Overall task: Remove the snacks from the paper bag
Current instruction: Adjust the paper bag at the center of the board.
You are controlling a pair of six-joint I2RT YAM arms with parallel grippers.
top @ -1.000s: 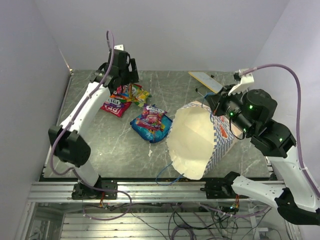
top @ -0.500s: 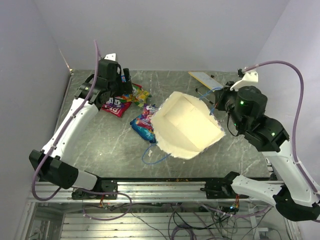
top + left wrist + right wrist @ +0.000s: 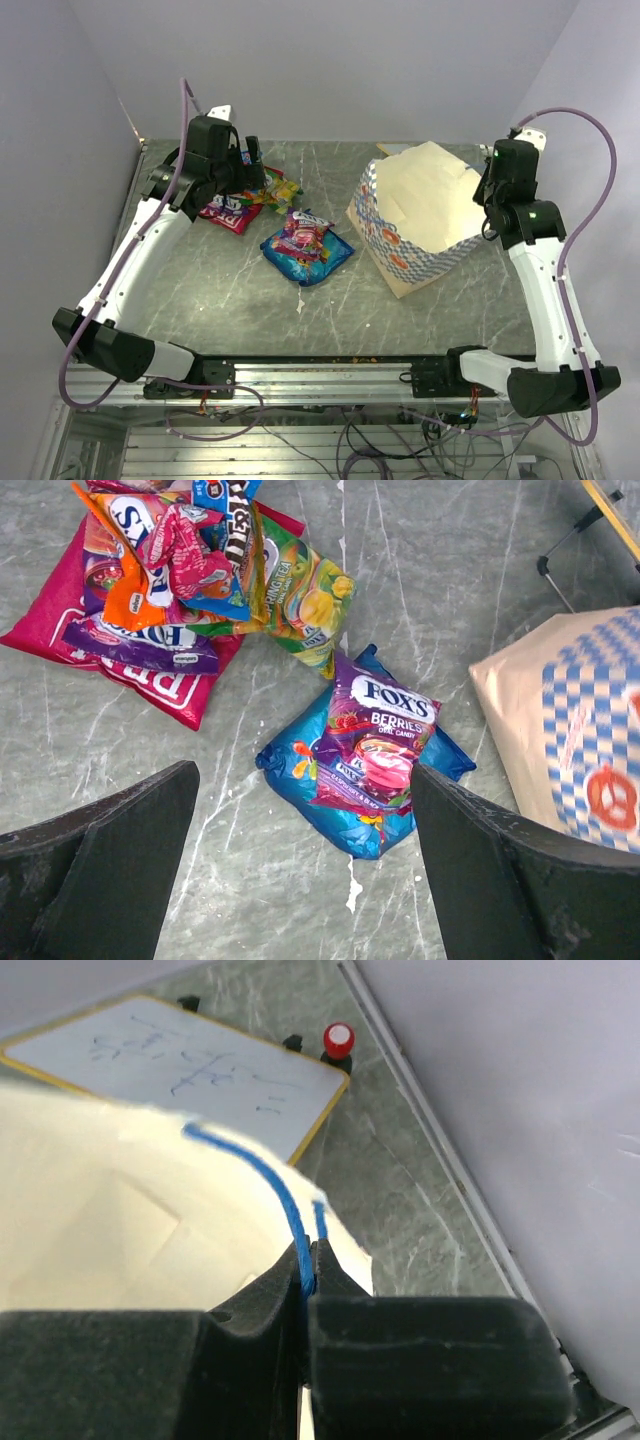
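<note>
The snacks lie on the table left of centre: a red-pink packet (image 3: 226,212) (image 3: 60,630), a yellow-green one (image 3: 282,188) (image 3: 310,590), a larger blue one (image 3: 310,260) (image 3: 300,780) with a purple berry-candy packet (image 3: 375,740) on top, and small multicoloured packets (image 3: 170,540) on the red-pink one. My left gripper (image 3: 248,165) (image 3: 305,880) hangs open and empty above them. The paper bag (image 3: 420,220) (image 3: 570,720) lies at the right, cream inside up. My right gripper (image 3: 487,198) (image 3: 312,1260) is shut on its blue string handle (image 3: 270,1180).
A white board with a yellow rim (image 3: 180,1070) lies on the table behind the bag, with a red-topped knob (image 3: 338,1038) beside it. The table's right edge rail (image 3: 450,1160) and the wall run close to my right gripper.
My right arm has swung the bag from the table's middle to the back right, uncovering the blue packet. The left arm pulled back a little, then held still.
</note>
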